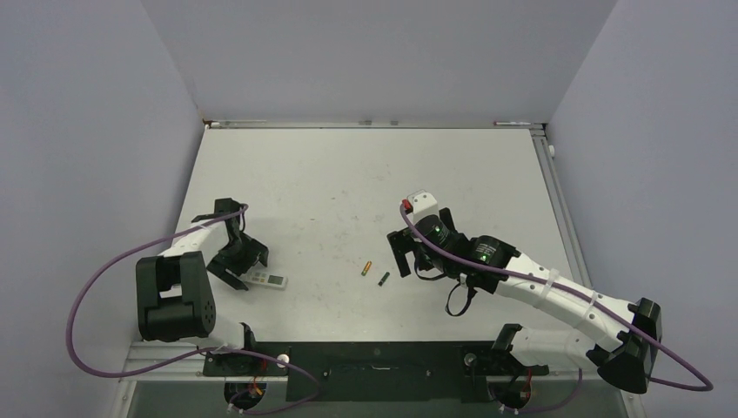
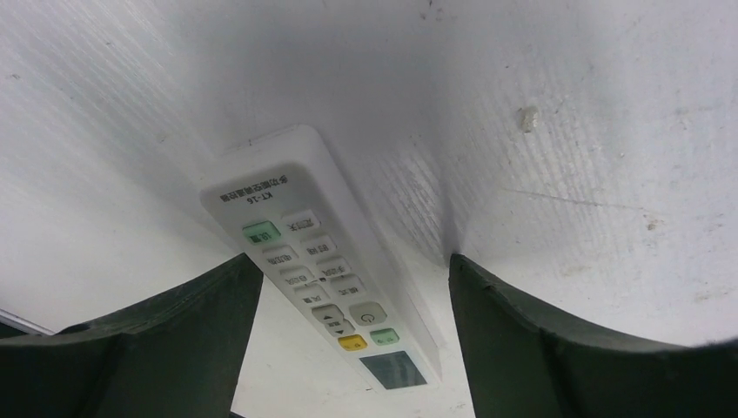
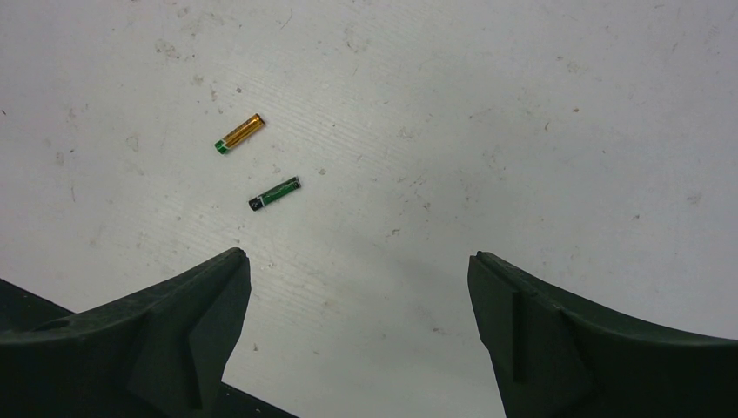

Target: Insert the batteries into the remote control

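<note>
The white remote control (image 1: pixel 268 279) lies on the table at the near left, button face up; its battery recess is hidden. In the left wrist view the remote (image 2: pixel 322 252) runs between my fingers, which straddle it without gripping. My left gripper (image 1: pixel 248 272) is open over the remote's left end. The gold-orange battery (image 1: pixel 367 267) and the dark battery (image 1: pixel 383 278) lie side by side near the table's middle. My right gripper (image 1: pixel 400 254) is open and empty just right of them. In the right wrist view the gold battery (image 3: pixel 238 133) and the dark one (image 3: pixel 274 192) lie ahead to the left.
The white table (image 1: pixel 348 174) has lavender walls on three sides and a metal rail at the back edge (image 1: pixel 374 124). Purple cables (image 1: pixel 96 279) loop off both arms. The arm bases stand on a black bar at the near edge (image 1: pixel 374 359).
</note>
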